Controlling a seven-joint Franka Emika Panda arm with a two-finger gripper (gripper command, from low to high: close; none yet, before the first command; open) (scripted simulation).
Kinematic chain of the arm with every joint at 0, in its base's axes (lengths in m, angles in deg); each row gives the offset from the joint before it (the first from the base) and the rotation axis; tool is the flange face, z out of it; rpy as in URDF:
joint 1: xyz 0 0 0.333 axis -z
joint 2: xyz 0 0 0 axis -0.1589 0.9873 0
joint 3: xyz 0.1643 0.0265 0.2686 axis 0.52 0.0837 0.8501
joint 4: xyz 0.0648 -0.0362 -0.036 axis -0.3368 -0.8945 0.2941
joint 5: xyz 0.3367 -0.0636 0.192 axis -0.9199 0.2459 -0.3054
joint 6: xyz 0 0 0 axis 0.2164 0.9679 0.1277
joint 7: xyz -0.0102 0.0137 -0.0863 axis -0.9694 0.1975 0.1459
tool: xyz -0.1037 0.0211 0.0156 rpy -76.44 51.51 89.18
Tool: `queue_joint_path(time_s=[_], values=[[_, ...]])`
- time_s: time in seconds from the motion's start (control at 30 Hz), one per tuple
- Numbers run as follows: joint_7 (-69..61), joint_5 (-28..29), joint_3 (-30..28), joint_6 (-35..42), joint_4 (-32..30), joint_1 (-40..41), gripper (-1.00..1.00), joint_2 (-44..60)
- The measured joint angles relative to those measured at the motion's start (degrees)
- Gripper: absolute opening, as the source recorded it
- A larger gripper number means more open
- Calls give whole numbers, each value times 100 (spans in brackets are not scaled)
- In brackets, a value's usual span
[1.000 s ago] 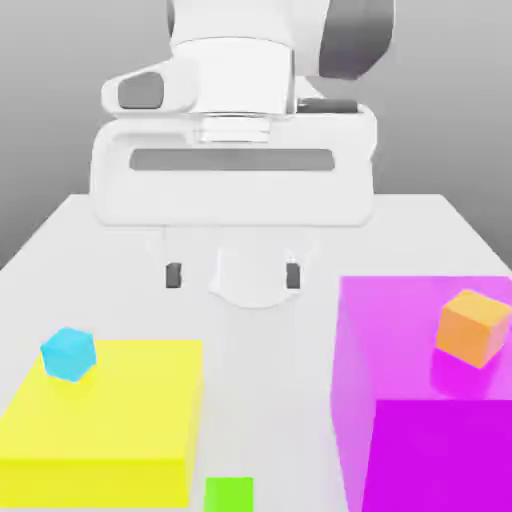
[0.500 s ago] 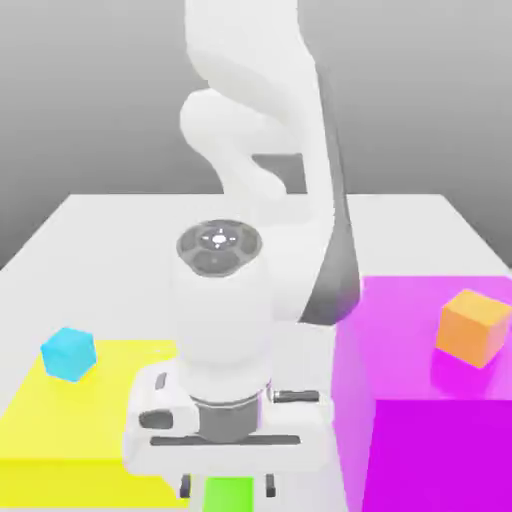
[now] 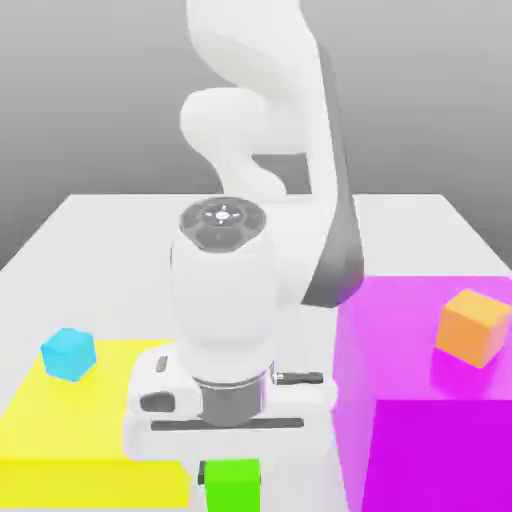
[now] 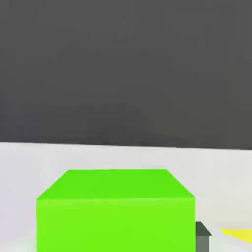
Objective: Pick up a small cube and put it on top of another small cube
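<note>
The small cube (image 3: 232,486) is bright green and plain, between the yellow block (image 3: 85,415) and the magenta block (image 3: 440,440). The gripper (image 3: 231,474) is clamped on it, fingers only cube-width apart.

The free room is a lane of bare table (image 3: 310,440) betw. 2 blocks: the yellow block (image 3: 90,410) on the ext. view's left, low, and the magenta block (image 3: 440,450) on the right, clearly taller. The gripper (image 3: 232,474) w/ the green cube (image 3: 232,488) is in this lane, nearer to the yellow side. Toward the right, the magenta block's side wall stands in the way at low height; passage is free over its top. On that top, the orange cube (image 3: 473,328) is 1 obstacle, but the air above it is open. The cyan cube (image 3: 69,354) obstructs a low pass over the yellow block.
</note>
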Motion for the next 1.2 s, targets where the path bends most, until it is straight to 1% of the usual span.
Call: queue_joint_path(time_s=[0.17, 0.43, 0.6, 0.83, 0.93, 1.2], values=[[893, 389, -404, 124, 793, -508, -100, 379], [2770, 433, -549, 782, 1984, -1544, -100, 714], [3872, 233, -343, 1294, 2579, -2244, -100, 802], [5326, -184, 143, 2023, 3283, -3237, -100, 870], [5375, -594, 496, 2137, 2928, -3378, -100, 643], [4998, -1679, 1369, 2282, 1444, -3683, -100, -335]])
